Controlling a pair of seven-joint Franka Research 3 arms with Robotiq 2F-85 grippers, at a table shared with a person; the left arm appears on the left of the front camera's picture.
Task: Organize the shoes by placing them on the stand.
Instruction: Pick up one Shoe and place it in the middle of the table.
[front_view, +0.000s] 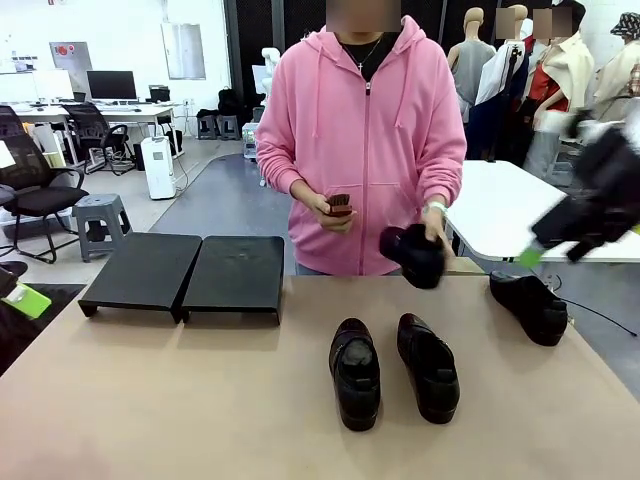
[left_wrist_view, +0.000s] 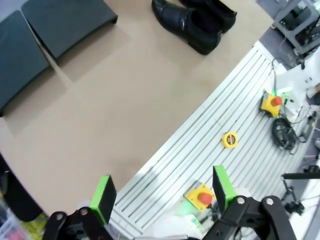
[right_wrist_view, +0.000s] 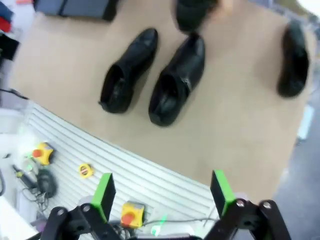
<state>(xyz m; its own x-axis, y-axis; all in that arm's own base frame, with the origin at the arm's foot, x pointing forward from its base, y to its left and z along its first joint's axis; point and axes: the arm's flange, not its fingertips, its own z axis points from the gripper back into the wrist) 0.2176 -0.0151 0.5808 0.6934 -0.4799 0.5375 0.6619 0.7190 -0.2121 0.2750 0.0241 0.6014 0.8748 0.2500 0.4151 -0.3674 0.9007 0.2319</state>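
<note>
1 shoe (front_view: 355, 373) and a 2nd shoe (front_view: 428, 366) lie side by side mid-desk (front_view: 200, 400). A 3rd shoe (front_view: 528, 306) lies near the right edge. The person's hand (front_view: 437, 225) holds the 4th shoe (front_view: 412, 258). The stand (front_view: 235, 275) sits far left, well apart. The left end effector (left_wrist_view: 162, 192) and right end effector (right_wrist_view: 162, 192) both hang with jaws wide apart.

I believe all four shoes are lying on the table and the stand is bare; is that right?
Not quite. Three lie on the table: the middle pair and the right shoe. The fourth shoe is in the person's hand, as the front view shows. The stand is indeed bare.
</note>
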